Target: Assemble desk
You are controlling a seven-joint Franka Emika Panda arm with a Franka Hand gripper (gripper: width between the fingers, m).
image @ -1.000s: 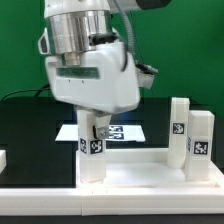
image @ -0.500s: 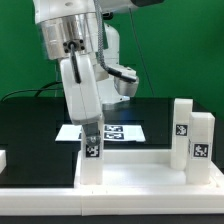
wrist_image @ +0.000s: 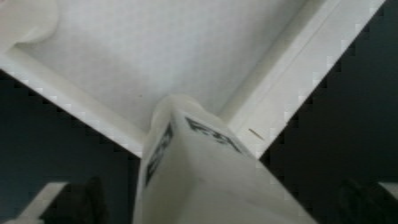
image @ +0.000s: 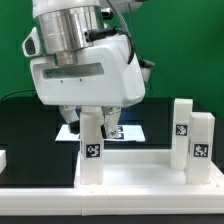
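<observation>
Black table [image: 25, 125], matte, green backdrop behind it. On it at the near side: the white desk top [image: 140, 170], lying flat, rim raised, three legs standing up from its sockets (tags facing the camera). Farther back, partly hidden by the arm, the marker board [image: 128, 131] lies flat. A small white piece [image: 3, 160] sits at the exterior view's left edge, cut off.

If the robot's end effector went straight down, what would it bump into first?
Probably the white leg standing right under the end effector, with a finger on each side. Below that is the desk top.
</observation>
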